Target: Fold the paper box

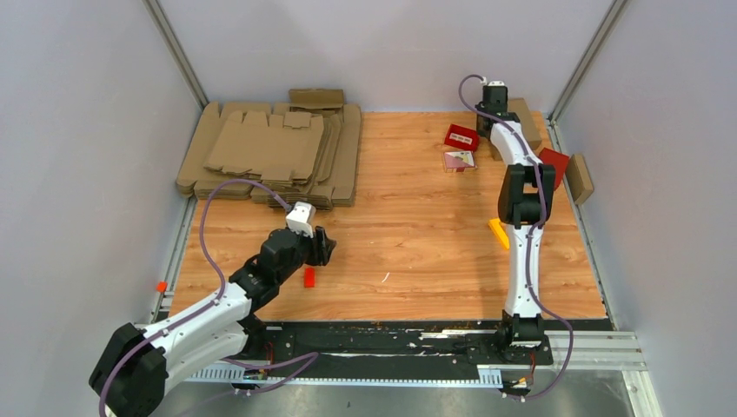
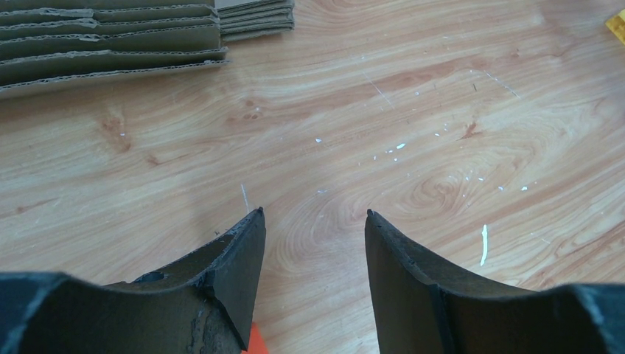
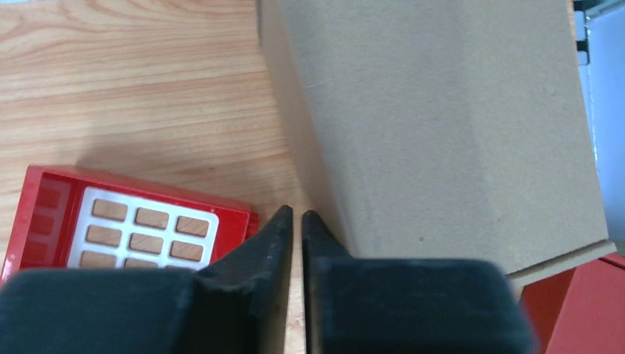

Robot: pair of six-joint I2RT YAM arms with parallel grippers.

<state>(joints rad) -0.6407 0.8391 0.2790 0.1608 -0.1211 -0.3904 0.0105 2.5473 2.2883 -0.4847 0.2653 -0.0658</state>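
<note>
The paper box sheets (image 1: 269, 148) lie flat in a stack at the back left of the table; their layered edges show at the top left of the left wrist view (image 2: 110, 44). My left gripper (image 1: 323, 246) hovers over bare wood just in front of the stack, and in its wrist view (image 2: 315, 214) the jaws are open and empty. A folded brown carton (image 1: 527, 122) stands at the back right. My right gripper (image 1: 488, 122) is beside its left side. Its wrist view (image 3: 297, 214) shows the jaws shut on nothing, with the carton (image 3: 442, 125) just to the right.
A small orange-red block (image 1: 308, 277) lies under my left gripper (image 2: 256, 341). Red boxes (image 1: 461, 136) (image 1: 459, 161) (image 1: 554, 165) sit near the right gripper; one red tray (image 3: 125, 221) is on its left. A yellow piece (image 1: 499, 233) lies right of centre. Another brown carton (image 1: 580, 178) is off the right edge.
</note>
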